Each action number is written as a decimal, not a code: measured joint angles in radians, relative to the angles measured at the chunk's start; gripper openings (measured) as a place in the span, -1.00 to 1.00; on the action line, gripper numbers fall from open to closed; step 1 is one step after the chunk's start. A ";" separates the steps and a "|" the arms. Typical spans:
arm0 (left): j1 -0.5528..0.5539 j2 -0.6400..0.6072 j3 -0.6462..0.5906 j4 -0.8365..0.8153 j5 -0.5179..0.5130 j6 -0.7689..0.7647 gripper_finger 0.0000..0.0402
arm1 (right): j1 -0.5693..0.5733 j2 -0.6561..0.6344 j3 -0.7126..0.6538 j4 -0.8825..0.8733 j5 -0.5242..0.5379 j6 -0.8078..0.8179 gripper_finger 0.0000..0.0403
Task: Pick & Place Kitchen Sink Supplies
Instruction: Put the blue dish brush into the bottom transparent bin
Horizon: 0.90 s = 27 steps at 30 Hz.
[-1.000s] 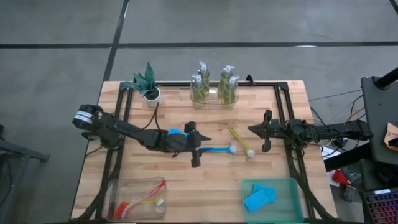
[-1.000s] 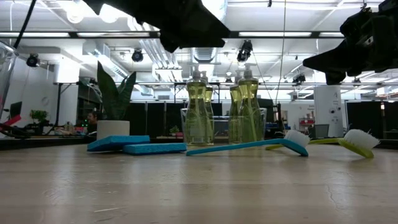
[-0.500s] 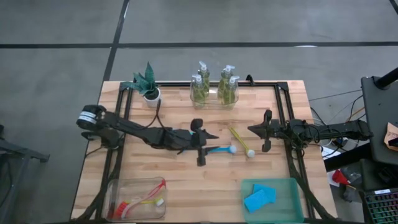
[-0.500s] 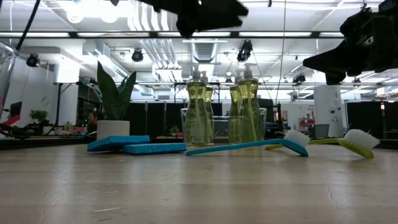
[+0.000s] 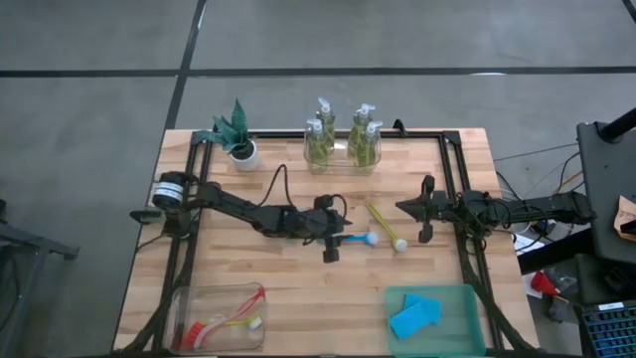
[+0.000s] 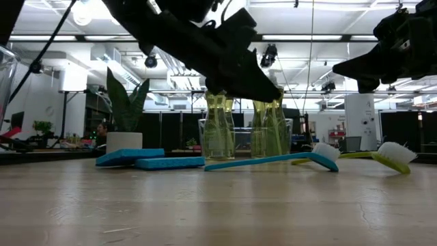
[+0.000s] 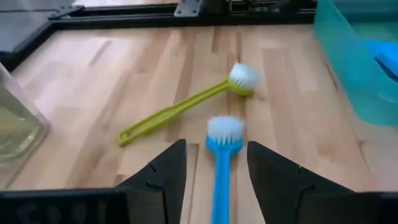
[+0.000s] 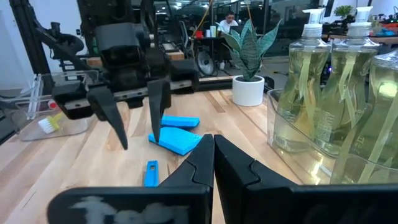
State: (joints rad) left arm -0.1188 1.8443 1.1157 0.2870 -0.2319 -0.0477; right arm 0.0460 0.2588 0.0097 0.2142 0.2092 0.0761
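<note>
My left gripper [image 5: 331, 232] is open and hovers over the handle of the blue brush [image 5: 354, 239], one finger on each side of the handle [image 7: 220, 183], pointing down in the right wrist view [image 8: 140, 142]. The brush lies flat on the table [image 6: 273, 160]. The yellow brush [image 5: 385, 226] lies just to its right. My right gripper [image 5: 401, 207] is shut and waits above the table, right of both brushes. Soap bottles [image 5: 343, 142] stand in a clear holder at the far edge. Two blue sponges [image 6: 147, 159] lie on the table under my left arm.
A potted plant [image 5: 237, 134] stands at the far left. A clear bin [image 5: 219, 316] near the front left holds red and yellow brushes. A teal bin [image 5: 467, 298] at the front right holds blue sponges [image 5: 415, 316]. Black frame rails run along both table sides.
My left gripper has moved toward the table's right edge, along the blue brush, and has come down a little, but is still well above the brush handle. It has stayed open. The brushes and sponges have not moved.
</note>
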 joint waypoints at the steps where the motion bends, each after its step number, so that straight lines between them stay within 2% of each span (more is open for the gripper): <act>1: 0.003 0.006 0.005 0.000 0.006 -0.007 -0.18 | 0.000 0.000 0.000 0.000 0.000 0.001 -0.96; 10: 0.023 0.069 0.029 -0.049 0.035 -0.023 -0.03 | 0.000 -0.001 0.000 0.000 0.000 0.001 -0.96; 21: 0.048 0.164 0.076 -0.045 0.034 -0.007 -0.02 | 0.000 -0.001 0.000 0.000 0.000 0.001 -0.96; 27: 0.047 0.207 0.103 -0.051 0.108 -0.004 -0.02 | 0.000 -0.001 0.000 0.000 0.000 0.000 -0.96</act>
State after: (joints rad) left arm -0.0718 2.0514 1.2185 0.2356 -0.1242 -0.0517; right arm 0.0463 0.2582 0.0094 0.2139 0.2090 0.0757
